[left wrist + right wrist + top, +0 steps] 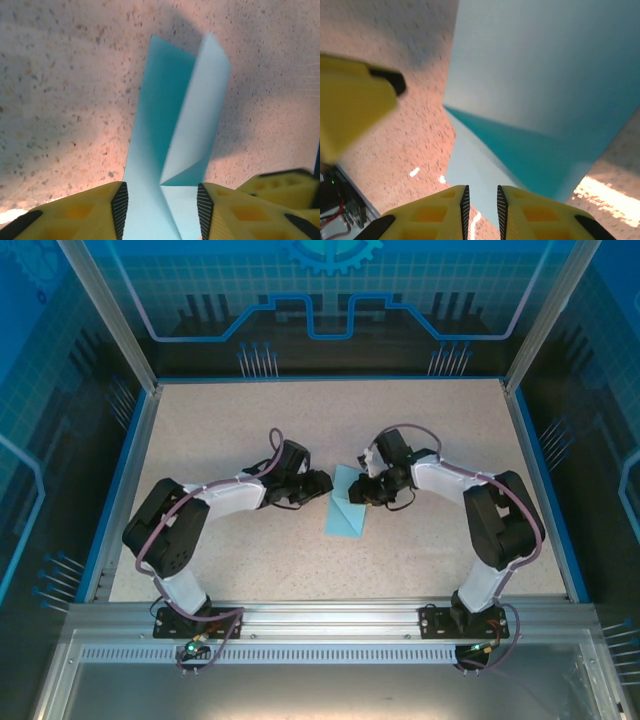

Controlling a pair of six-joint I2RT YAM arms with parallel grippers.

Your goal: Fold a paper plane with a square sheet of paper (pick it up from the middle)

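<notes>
The light-blue square sheet of paper [345, 512] lies mid-table, folded into a narrow long shape with a diagonal flap standing up, not a pointed paper plane. My left gripper [318, 483] sits at its left edge and my right gripper [368, 490] at its upper right. In the left wrist view the paper [170, 125] runs between the fingers of the open left gripper [161, 205], and the pads stand just outside its edges. In the right wrist view the right gripper [481, 200] is open by a narrow gap over a corner of the paper [545, 75].
The speckled beige table [250, 430] is bordered by a blue rim and glass walls. A yellow finger of the right gripper [285, 187] shows close beside the left one. A finger of the left gripper [350, 110] shows blurred in the right wrist view.
</notes>
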